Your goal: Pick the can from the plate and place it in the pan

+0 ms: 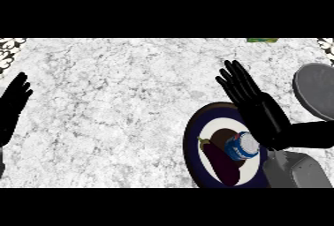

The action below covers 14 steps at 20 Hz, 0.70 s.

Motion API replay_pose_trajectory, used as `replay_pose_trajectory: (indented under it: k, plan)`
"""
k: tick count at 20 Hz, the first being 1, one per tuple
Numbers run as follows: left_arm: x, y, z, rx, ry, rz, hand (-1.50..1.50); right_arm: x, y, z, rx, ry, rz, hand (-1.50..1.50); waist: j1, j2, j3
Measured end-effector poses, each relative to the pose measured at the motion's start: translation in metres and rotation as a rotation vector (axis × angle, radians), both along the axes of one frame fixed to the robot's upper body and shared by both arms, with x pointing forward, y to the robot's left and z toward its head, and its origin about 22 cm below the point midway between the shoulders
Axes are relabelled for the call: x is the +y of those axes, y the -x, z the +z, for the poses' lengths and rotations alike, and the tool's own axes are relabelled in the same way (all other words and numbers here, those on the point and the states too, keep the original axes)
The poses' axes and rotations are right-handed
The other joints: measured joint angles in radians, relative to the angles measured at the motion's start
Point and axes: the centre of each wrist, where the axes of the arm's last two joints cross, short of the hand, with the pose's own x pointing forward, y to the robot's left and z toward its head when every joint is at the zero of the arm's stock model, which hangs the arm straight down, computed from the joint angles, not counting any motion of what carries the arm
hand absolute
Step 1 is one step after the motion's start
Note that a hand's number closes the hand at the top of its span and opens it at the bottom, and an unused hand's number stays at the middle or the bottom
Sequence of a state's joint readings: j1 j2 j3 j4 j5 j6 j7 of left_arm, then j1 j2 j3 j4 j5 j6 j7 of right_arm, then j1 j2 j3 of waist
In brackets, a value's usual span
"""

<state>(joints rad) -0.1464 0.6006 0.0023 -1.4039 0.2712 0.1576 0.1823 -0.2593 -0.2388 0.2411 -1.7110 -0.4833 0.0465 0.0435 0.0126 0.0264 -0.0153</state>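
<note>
Currently on plate (pixel 190 141), just beside palm of right hand (pixel 261 112), fingers straight and slightly spread: can (pixel 243 145). Eggplant (pixel 220 161) touching can on same plate; pan (pixel 316 90) to right of hand.

Blue, silver-topped can (pixel 242 147) rests on the dark-rimmed plate (pixel 191 145), grey pan (pixel 316 90) nearby

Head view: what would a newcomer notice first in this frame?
The black right hand, fingers straight, stands out at lower right, over the dark-rimmed plate. Its palm is next to a blue-and-white can that shares the plate with an eggplant. The grey pan sits at the right edge, and the left hand rests open at the left edge.
</note>
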Motion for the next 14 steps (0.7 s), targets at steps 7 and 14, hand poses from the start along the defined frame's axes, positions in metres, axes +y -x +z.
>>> replay_pose_trajectory:
  k: [7,14]
  plan:
    - [-0.071,0.002,-0.021,-0.168,0.131,-0.169,0.0,-0.063,0.005,0.003,-0.067,0.159,-0.278,1.5,-0.05,-0.028,0.007]
    - [-0.121,0.025,-0.044,-0.235,0.239,-0.273,0.0,-0.127,0.076,-0.023,-0.012,0.352,-0.618,-1.5,-0.074,-0.038,0.013]
